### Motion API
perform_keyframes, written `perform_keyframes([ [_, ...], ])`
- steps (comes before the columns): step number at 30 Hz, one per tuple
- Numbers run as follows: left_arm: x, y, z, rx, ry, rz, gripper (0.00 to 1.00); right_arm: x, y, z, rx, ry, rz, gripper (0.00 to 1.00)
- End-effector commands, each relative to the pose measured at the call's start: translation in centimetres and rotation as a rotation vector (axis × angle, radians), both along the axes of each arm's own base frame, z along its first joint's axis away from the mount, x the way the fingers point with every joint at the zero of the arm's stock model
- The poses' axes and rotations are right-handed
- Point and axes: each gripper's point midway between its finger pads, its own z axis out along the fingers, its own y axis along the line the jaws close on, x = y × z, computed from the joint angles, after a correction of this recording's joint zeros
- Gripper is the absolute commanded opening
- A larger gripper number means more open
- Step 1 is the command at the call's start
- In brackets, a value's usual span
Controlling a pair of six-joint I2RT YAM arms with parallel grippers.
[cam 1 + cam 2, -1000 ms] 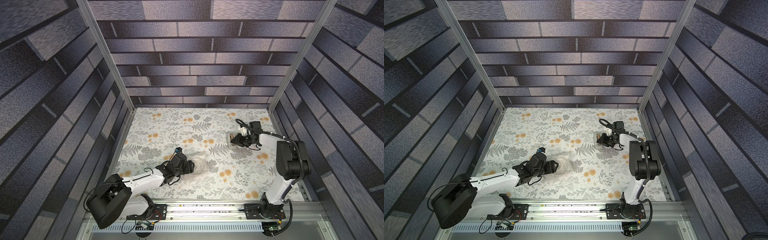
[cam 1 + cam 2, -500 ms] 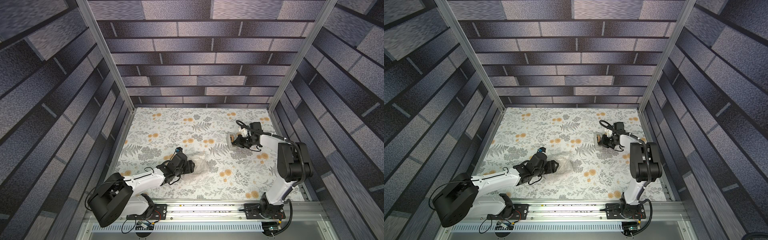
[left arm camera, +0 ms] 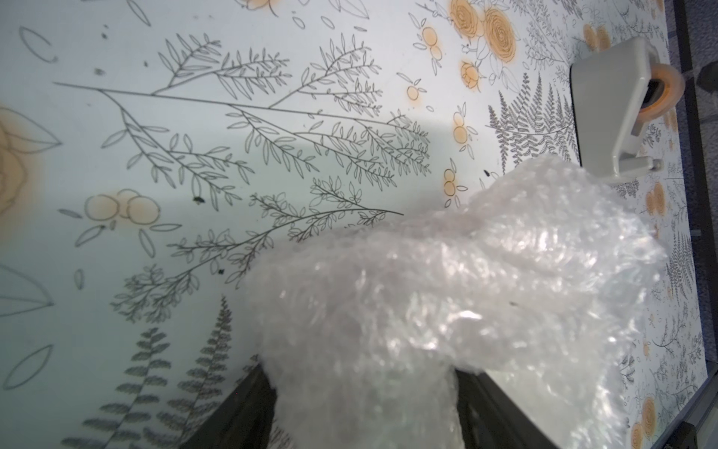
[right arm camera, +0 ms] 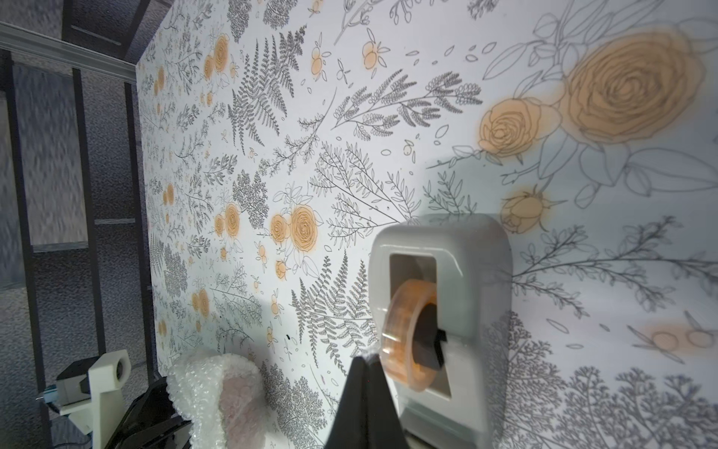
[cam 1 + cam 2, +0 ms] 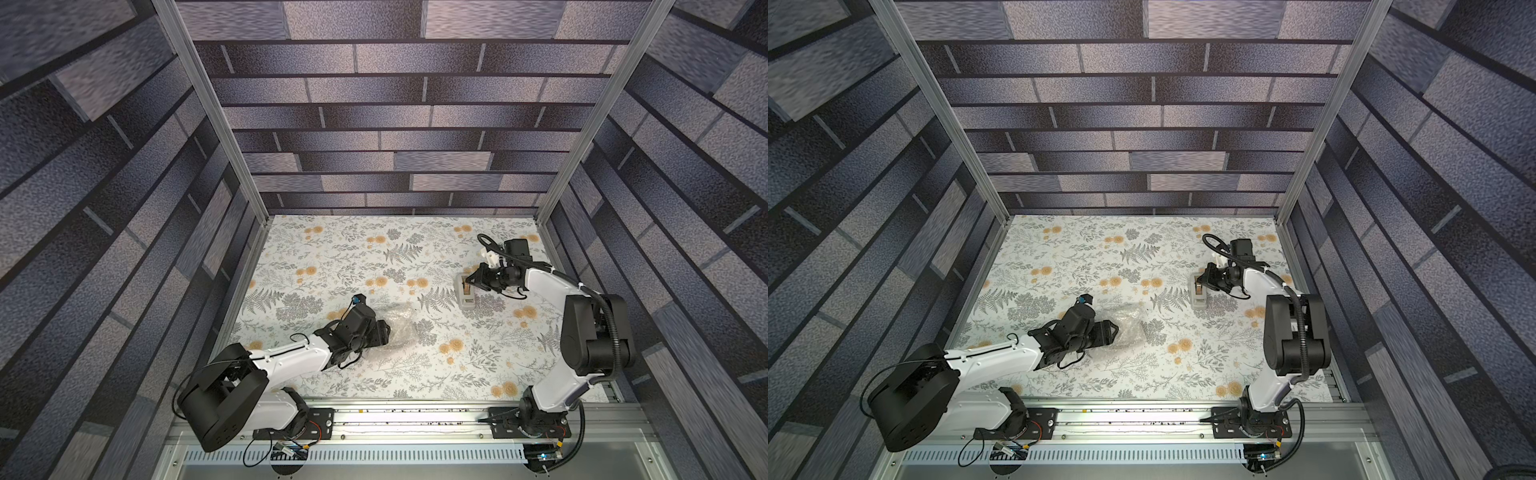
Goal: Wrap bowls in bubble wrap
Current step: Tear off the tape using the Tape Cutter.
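Whitish bubble wrap (image 3: 466,311), crumpled into a bundle, sits between the jaws of our left gripper (image 5: 385,333), which stand wide and clasp it low over the cloth (image 3: 155,155). We cannot see the bowl; we judge it lies inside the folds. Our right gripper (image 4: 367,373) has its fingers pressed fully together, tips right against the edge of the tape roll (image 4: 408,330) in the grey dispenser (image 4: 466,248). Whether a tape end is caught between them we cannot tell. The bundle lies well apart from that hand.

We read the step as drawing tape to seal the wrap. To do it well, we pull slowly along the roll's turning, watch that the dispenser does not drag along, and let the left hand hold the folds shut until tape lands.
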Motion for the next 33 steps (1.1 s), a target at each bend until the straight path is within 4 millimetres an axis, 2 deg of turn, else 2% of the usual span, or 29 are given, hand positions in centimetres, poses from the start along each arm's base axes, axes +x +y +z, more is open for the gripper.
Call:
perform_keyframes([
  [1, -0.2, -0.4, -0.2, 0.020, 0.009, -0.036, 0.73, 1.6, 0.3, 5.1, 0.045, -0.105, -0.004, 0.01],
  [7, -0.2, -0.4, 0.0, 0.021, 0.005, -0.038, 0.73, 2.8, 0.6, 8.7, 0.070, -0.162, -0.002, 0.01],
  [12, -0.3, -0.2, 0.0, 0.026, 0.003, -0.032, 0.73, 1.7, 0.6, 8.9, 0.069, -0.153, -0.001, 0.01],
  [18, -0.3, -0.3, 0.0, 0.031, 0.004, -0.039, 0.73, -3.0, 0.7, 5.9, 0.070, -0.033, 0.001, 0.01],
  [19, -0.3, -0.3, 0.0, 0.031, 0.003, -0.040, 0.73, -4.6, 0.5, 4.2, 0.058, 0.018, 0.002, 0.01],
  [27, 0.2, -1.0, 0.1, 0.029, 0.004, -0.054, 0.73, -11.9, -0.6, -0.2, -0.042, 0.182, 0.014, 0.01],
  [30, 0.3, -1.2, 0.1, 0.030, 0.003, -0.060, 0.73, -13.6, -1.4, -2.3, -0.121, 0.243, 0.025, 0.01],
  [33, 0.5, -1.4, 0.2, 0.032, 0.002, -0.067, 0.73, -14.1, -1.7, -3.6, -0.187, 0.285, 0.036, 0.01],
])
